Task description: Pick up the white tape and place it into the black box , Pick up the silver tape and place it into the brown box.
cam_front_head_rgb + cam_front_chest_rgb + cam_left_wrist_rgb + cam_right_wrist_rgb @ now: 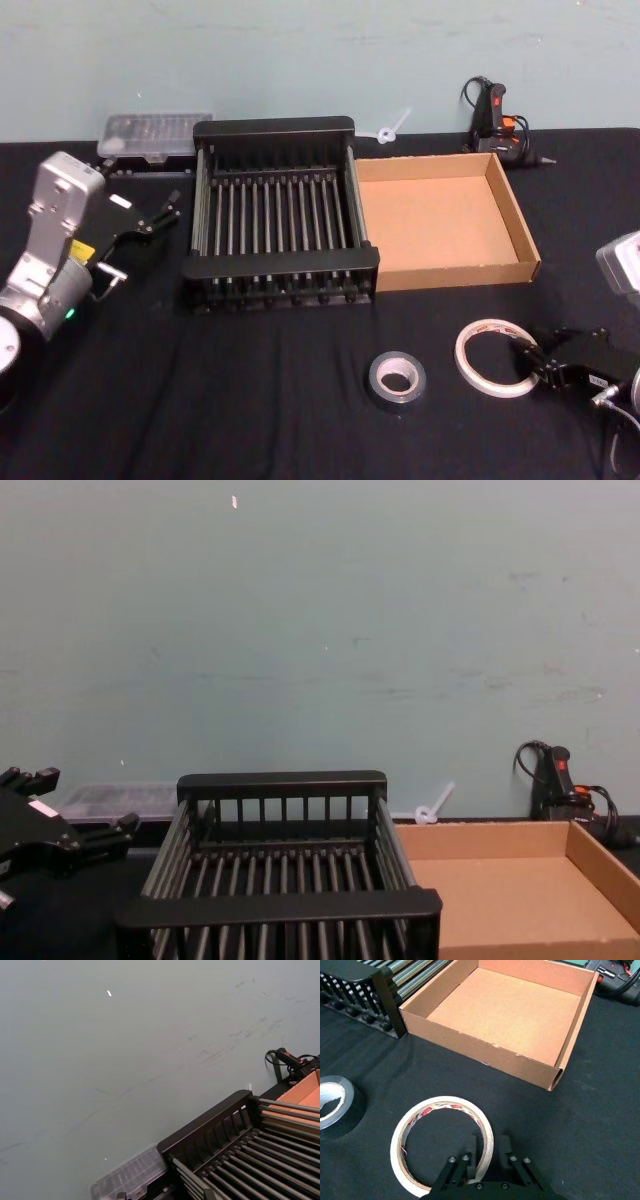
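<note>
On the black bench point(300, 400), the black box point(275, 218) sits at centre with the brown box point(440, 220) touching it at 3 o'clock. My silver tape point(395, 378) lies at 6 o'clock of the black box, the white tape point(492, 357) just beside it at 3 o'clock. My right gripper point(487, 1157) straddles the white tape's rim, fingers parted. My left gripper point(160, 212) idles at 9 o'clock, fingers apart.

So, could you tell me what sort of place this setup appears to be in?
Probably a robotics lab test bench: a black-covered table against a scuffed bare wall, sorting props laid out, a clear tool case, and a corded glue gun at the back.
</note>
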### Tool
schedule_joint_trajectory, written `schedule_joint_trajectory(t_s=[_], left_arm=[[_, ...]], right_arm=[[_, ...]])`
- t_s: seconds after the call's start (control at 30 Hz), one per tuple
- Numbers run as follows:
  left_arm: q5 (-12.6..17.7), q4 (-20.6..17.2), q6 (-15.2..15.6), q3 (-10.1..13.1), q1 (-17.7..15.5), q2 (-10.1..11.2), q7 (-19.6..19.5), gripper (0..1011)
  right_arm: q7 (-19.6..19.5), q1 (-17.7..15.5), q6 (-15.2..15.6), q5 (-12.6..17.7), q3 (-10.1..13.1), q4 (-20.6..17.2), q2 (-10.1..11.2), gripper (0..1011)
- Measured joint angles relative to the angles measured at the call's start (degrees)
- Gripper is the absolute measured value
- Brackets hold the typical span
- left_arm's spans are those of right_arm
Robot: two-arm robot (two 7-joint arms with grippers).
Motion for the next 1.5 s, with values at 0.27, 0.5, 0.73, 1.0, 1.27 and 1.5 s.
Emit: schedule_joint_trajectory(t_s=[0.27, 0.5, 0.73, 1.0, 1.27, 1.5], left_arm=[[0.0, 0.0, 0.0, 0.0, 0.0, 0.0, 0.0, 1001], [0.0, 0.0, 0.0, 0.0, 0.0, 0.0, 0.0, 1001], [0.0, 0.0, 0.0, 0.0, 0.0, 0.0, 0.0, 1001], [0.0, 0.0, 0.0, 0.0, 0.0, 0.0, 0.0, 1001], [0.0, 0.0, 0.0, 0.0, 0.0, 0.0, 0.0, 1001], [0.0, 0.0, 0.0, 0.0, 0.0, 0.0, 0.0, 1001]], right_arm=[[0.0, 0.0, 0.0, 0.0, 0.0, 0.0, 0.0, 111], [0.0, 0.0, 0.0, 0.0, 0.0, 0.0, 0.0, 91], [0.0, 0.0, 0.0, 0.0, 0.0, 0.0, 0.0, 91], [0.0, 0.0, -0.1, -0.1, 0.1, 0.0, 0.0, 91], [-0.3, -0.6, -1.5, -0.3, 1.3, -1.0, -0.6, 91], [-0.6, -0.6, -2.2, 0.2, 2.6, -2.4, -1.3, 91]])
